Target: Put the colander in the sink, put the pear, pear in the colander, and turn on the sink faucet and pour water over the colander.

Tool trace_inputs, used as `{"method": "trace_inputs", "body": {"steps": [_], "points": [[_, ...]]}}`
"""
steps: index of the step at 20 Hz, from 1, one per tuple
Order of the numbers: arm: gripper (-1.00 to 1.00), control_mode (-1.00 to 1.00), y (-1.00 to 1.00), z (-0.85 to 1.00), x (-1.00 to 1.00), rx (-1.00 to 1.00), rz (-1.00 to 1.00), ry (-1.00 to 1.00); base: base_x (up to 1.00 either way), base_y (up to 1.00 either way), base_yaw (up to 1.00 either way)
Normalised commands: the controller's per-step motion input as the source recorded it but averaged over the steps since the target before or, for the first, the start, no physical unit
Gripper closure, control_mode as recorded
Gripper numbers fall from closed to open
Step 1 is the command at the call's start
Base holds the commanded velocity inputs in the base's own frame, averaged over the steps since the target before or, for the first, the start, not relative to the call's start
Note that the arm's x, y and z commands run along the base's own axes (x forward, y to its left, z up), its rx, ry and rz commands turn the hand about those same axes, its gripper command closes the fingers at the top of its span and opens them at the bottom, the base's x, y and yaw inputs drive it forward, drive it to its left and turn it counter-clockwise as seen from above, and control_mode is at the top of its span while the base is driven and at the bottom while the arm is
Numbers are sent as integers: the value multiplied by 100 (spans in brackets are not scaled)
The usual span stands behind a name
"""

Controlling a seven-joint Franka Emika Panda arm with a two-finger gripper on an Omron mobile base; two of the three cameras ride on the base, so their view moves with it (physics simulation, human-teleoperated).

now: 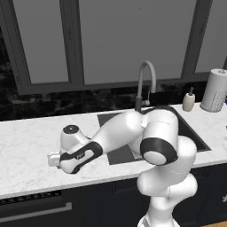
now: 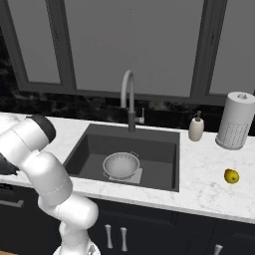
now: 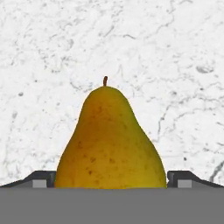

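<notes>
I can read no brand, label or writing on anything here. My tool point(image 3: 112, 181) stands wide, its two dark fingertips point(image 3: 41, 178) flanking the broad base of a yellow-orange pear point(image 3: 110, 144) that lies on the white marble bench point(image 3: 52, 52); I cannot tell whether the tips touch the fruit. From the left base view the arm reaches down to the bench left of the sink point(image 1: 191, 133). In the right base view the colander point(image 2: 121, 165) sits in the sink point(image 2: 89, 144) on the lighter grey patch, below and in front of the gooseneck faucet point(image 2: 127, 97). A second pear point(image 2: 231, 176) lies on the bench right of the sink, near the soap bottle point(image 2: 196, 127) and the paper towel roll point(image 2: 236, 120).
</notes>
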Motion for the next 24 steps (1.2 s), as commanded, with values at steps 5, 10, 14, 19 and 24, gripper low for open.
{"method": "trace_inputs", "body": {"steps": [5,10,14,19,24], "points": [[100,-100,0,-38,-1,-2,-5,0,0,0,0],[100,-100,-6,-19,-28,0,-6,-9,0,0,0],[100,-100,-48,29,-63,15,-13,-31,0,0,0],[100,-100,-92,80,-61,19,-8,-27,0,0,0],[100,-100,-100,76,-21,18,-1,-9,0,0,0]]}}
